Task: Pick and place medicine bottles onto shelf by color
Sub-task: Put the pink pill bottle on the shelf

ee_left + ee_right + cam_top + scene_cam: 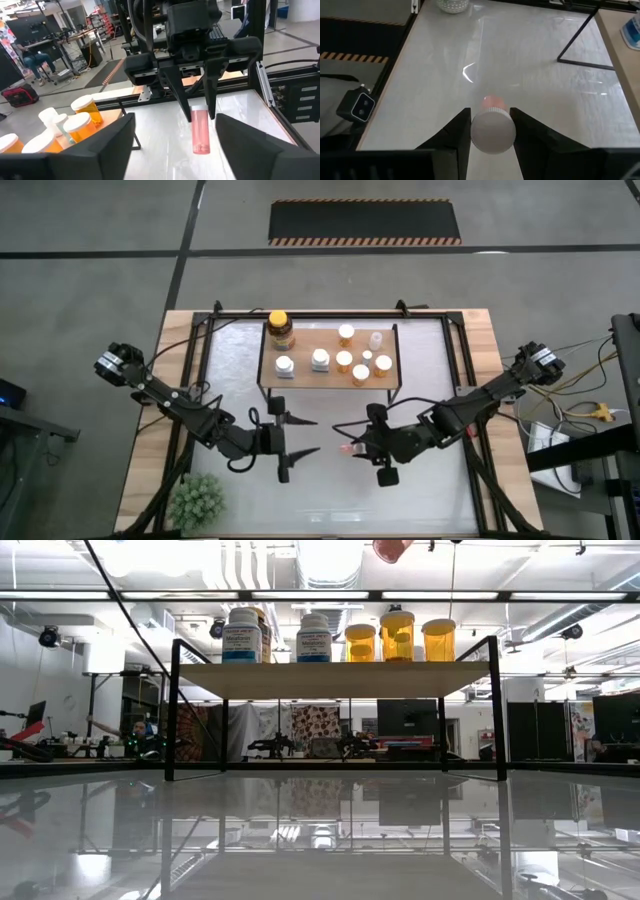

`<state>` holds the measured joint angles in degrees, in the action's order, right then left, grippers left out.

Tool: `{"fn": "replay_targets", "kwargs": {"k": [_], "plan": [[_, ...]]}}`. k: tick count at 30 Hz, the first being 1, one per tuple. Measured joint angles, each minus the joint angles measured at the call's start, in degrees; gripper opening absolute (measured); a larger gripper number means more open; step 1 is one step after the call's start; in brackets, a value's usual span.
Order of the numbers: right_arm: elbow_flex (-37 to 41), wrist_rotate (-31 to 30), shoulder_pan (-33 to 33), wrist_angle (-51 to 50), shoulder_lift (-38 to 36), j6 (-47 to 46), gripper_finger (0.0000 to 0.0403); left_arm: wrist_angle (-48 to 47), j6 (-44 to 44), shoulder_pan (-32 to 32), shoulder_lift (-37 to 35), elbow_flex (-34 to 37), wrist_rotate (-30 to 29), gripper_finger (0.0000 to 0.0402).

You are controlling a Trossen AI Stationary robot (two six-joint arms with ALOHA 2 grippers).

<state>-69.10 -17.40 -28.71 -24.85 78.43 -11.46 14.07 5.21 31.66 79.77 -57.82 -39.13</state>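
The right gripper (347, 448) pinches a pink white-capped bottle (200, 131) above the counter (440, 490); the left gripper (303, 436) is spread.

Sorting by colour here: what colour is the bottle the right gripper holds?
Pink, with a white cap: the bottle in the right gripper shows best in the left wrist view.

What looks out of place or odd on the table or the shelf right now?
Nothing is spilled or toppled. The one stray is a pink bottle off the shelf, clamped by its white cap in the right gripper above the table.

Low view's top edge crops the held pink bottle (392, 548)
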Motion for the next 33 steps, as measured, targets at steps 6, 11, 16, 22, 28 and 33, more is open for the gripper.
{"fn": "replay_targets", "kwargs": {"k": [6,11,16,22,28,33], "plan": [[0.0,-0.01,0.26,-0.13,0.0,-0.08,0.0115,-0.12,-0.12,-0.02,0.0,0.0,0.0,0.0316],[-1.42,0.27,0.64,-1.62,0.0,-1.25,0.0114,-0.83,-0.37,-0.02,0.0,0.04,0.0,0.0329],[-2.61,1.14,0.59,-1.93,-0.04,-1.4,0.0115,-1.05,-0.44,0.0,0.0,0.05,0.03,0.0329],[-2.86,1.1,0.64,-1.94,-0.07,-0.99,0.0115,-1.1,-0.4,-0.03,0.75,0.11,0.11,0.0329],[-2.86,1.08,0.64,-1.9,-0.07,-0.66,0.0116,-1.2,-0.39,-0.02,1.67,0.13,0.22,0.0329],[-2.93,1.06,0.64,-1.88,-0.07,-0.62,0.0116,-1.08,-0.42,-0.03,2.29,0.13,0.22,0.0329]]}}
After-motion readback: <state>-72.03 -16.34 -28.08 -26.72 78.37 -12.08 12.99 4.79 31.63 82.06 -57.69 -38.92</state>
